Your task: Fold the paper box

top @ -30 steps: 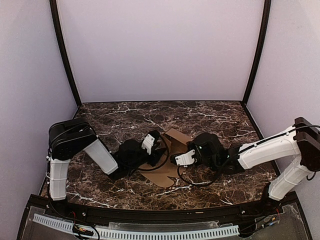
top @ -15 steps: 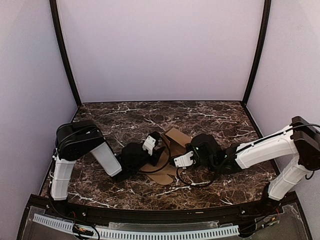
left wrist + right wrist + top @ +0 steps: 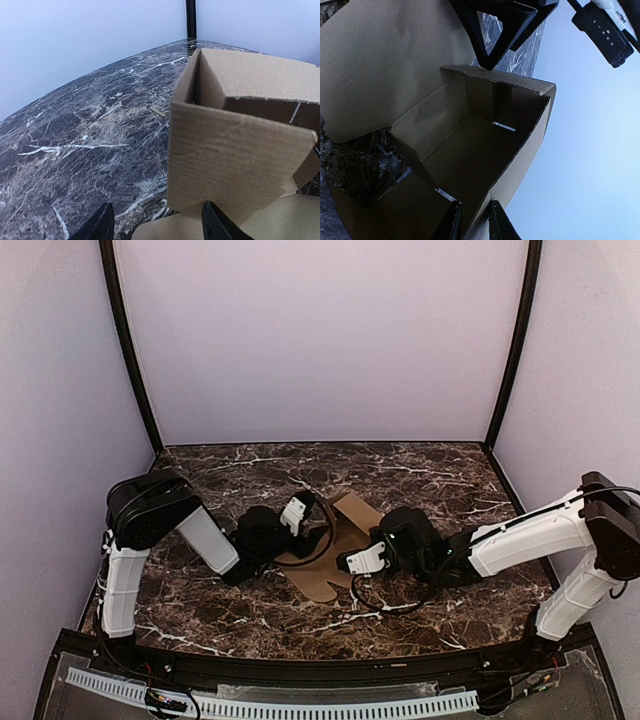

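The right fingers (image 3: 451, 225) are drawn close together and grip the rim of one upright wall of the paper box (image 3: 470, 145); the cardboard edge runs straight down between them at the bottom of the right wrist view. Beyond that rim the box stands half formed, open on top, with brown walls raised around a flat floor and a broad flap spread out to the left. The left fingers (image 3: 100, 227) stand wide apart and hold nothing. The corner of a raised panel of the box (image 3: 235, 160) hangs just beyond them. The right-hand finger sits at the panel's lower edge, though whether it touches the cardboard cannot be told. From above, the box (image 3: 345, 520) sits at the middle of the worktop (image 3: 420, 475), directly between the two sets of fingers. Its raised walls are on the far side, and a rounded flap (image 3: 318, 585) lies flat on the dark, white-veined marble towards the near edge. The left arm (image 3: 205, 540) reaches in low from the left and the right arm (image 3: 520, 540) from the right. Both are stretched close over the worktop, so their wrists meet at the box. Pale lilac walls (image 3: 320, 340) with black corner posts (image 3: 125, 350) close in the far side.
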